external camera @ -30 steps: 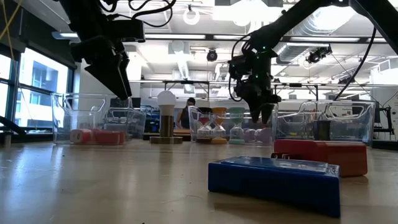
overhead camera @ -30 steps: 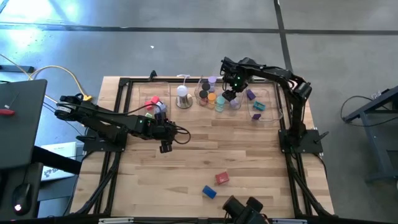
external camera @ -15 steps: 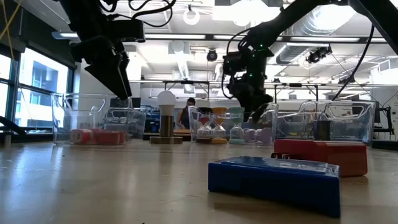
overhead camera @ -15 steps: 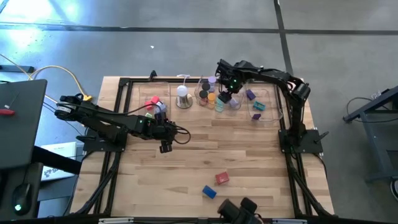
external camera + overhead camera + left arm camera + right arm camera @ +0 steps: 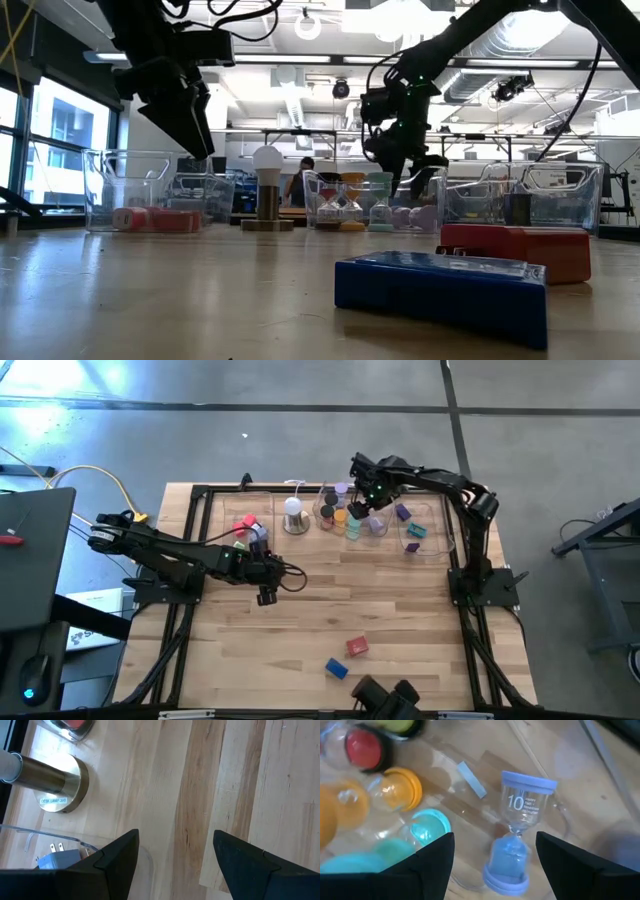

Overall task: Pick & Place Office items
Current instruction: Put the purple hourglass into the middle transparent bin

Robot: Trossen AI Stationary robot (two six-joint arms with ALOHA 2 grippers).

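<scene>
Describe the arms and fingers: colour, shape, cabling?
Both arms are black, jointed segments with thin black cables looping along them. The left gripper and right gripper each end in two matte-black, wedge-shaped fingers. A small green light glows on the right arm's wrist.

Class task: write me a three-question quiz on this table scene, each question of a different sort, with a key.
1. True or false: the right gripper holds the blue block.
2. The lilac sand timer in the right wrist view lies in: A) a clear tray B) bare table C) the left gripper.
3. Fill in: beside the blue block, near the table's front edge, lies a ___ block.

Key: 1 false, its fingers are open above the middle tray; 2 A; 3 red.
</scene>
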